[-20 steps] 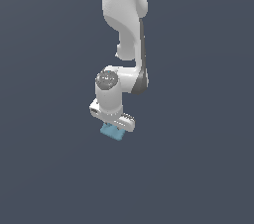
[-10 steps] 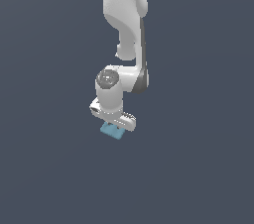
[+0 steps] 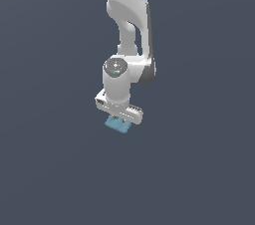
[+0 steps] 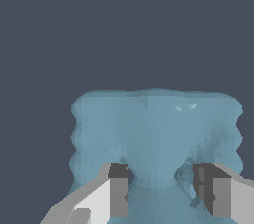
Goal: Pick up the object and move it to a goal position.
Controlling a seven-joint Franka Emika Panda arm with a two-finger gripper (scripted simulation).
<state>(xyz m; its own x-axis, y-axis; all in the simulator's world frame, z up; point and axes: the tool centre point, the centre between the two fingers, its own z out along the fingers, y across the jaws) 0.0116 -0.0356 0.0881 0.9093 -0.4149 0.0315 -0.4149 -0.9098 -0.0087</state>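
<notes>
Right under my wrist sits the object (image 3: 118,125), a flat teal-blue block with rounded corners. In the exterior view only a slice of it peeks out below my white gripper (image 3: 119,117), and it's clearly narrower than the gripper bar above it. My arm (image 3: 127,15) comes down from the top edge of that view and bends at the elbow, and the hand points straight down at the plain dark grey floor (image 3: 50,169).

The wrist view is where it gets interesting. The block (image 4: 156,134) fills most of the lower half of the picture, with wavy edges and a paler glint near one corner. My two fingers (image 4: 116,188) stand apart, one on each side of a narrower neck of the block, with their dark pads facing inward. The pads look like they're right at the teal surface, and they're squeezing it, not just sitting beside it.

I can't tell whether the block rests on the floor or hangs just above it.
</notes>
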